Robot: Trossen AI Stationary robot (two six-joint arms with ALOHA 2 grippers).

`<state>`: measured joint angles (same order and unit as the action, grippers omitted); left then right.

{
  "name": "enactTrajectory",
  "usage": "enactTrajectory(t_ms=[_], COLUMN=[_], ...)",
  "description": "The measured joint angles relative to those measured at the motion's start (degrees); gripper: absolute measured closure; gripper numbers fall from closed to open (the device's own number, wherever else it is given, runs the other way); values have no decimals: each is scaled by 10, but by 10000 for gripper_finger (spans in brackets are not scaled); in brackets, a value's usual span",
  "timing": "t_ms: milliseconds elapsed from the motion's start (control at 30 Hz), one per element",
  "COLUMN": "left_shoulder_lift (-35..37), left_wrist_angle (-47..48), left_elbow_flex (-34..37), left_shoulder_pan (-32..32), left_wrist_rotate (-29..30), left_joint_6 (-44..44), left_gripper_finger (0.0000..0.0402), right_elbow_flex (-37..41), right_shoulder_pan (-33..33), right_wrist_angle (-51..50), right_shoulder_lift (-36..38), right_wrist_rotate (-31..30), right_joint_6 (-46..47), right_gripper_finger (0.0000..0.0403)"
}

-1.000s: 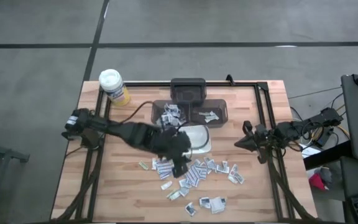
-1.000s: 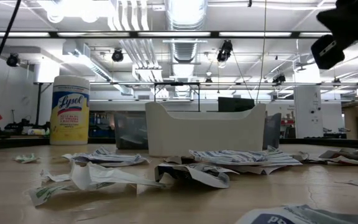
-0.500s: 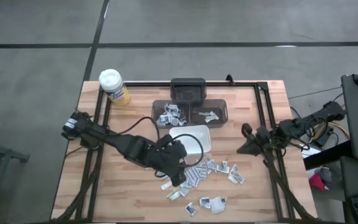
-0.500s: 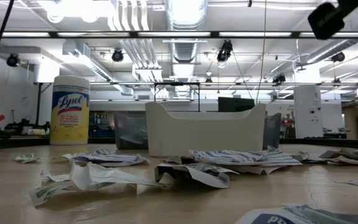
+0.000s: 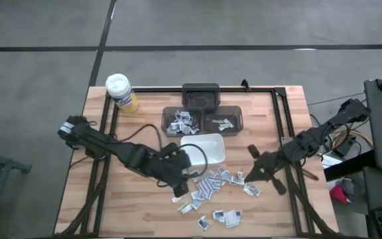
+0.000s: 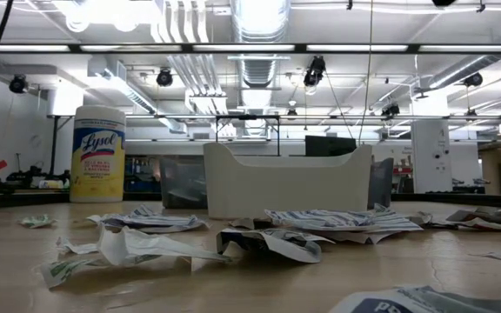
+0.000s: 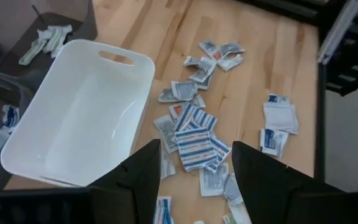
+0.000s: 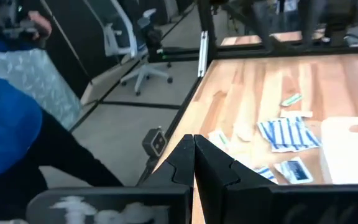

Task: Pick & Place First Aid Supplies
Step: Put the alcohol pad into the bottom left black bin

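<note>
While the pale wooden table (image 5: 131, 199) carries the whole job, the step in hand looks like a fresh pick from the scatter: the left gripper (image 7: 194, 163) hangs with its fingers partly open and holding nothing, and the best approach, I judge, is to drop straight onto one flat packet lying clear of its neighbours, not onto an overlapped stack, so the fingers close on a single edge. Just beside that gripper, on the side away from the arm's base, stands the white tray (image 7: 30, 165), smooth, rounded at the corners, with a slot handle in its end wall and nothing visible inside. Directly ahead of the open fingers lie the first aid supplies (image 7: 194, 137): thin sealed packets, some white with blue stripes, some grey, a few crumpled or curled at the edges, spread loosely across the boards and partly overlapping. Beyond the tray sit dark translucent bins (image 5: 204, 119) already holding a few packets. Across the scatter from the left gripper, the right gripper (image 5: 252, 174) hovers with its fingers pressed together and empty, close to the packets on its own side.
</note>
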<state>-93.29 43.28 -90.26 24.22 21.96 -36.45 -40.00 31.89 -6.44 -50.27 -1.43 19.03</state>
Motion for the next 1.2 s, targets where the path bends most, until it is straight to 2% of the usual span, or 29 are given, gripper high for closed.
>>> enactTrajectory(t_ms=[300, 533, 900, 1200], left_shoulder_lift=[169, 281, 414, 503], left_wrist_angle=[-152, -235, -276, -285], left_elbow_flex=[219, 366, 492, 571], left_shoulder_pan=[4, 10, 31, 44], left_wrist_rotate=[-27, -41, -38, -36], left_joint_6=[29, 54, 88, 111], left_gripper_finger=[211, 211, 211, 211], right_elbow_flex=[-107, -227, -434, -482], right_shoulder_pan=[24, 31, 50, 50], right_wrist_angle=[-17, -111, -326, -338], right_shoulder_lift=[-159, -298, -482, -565], right_wrist_rotate=[0, 0, 6, 19], right_joint_6=[27, 49, 131, 198], right_gripper_finger=[394, 394, 394, 394])
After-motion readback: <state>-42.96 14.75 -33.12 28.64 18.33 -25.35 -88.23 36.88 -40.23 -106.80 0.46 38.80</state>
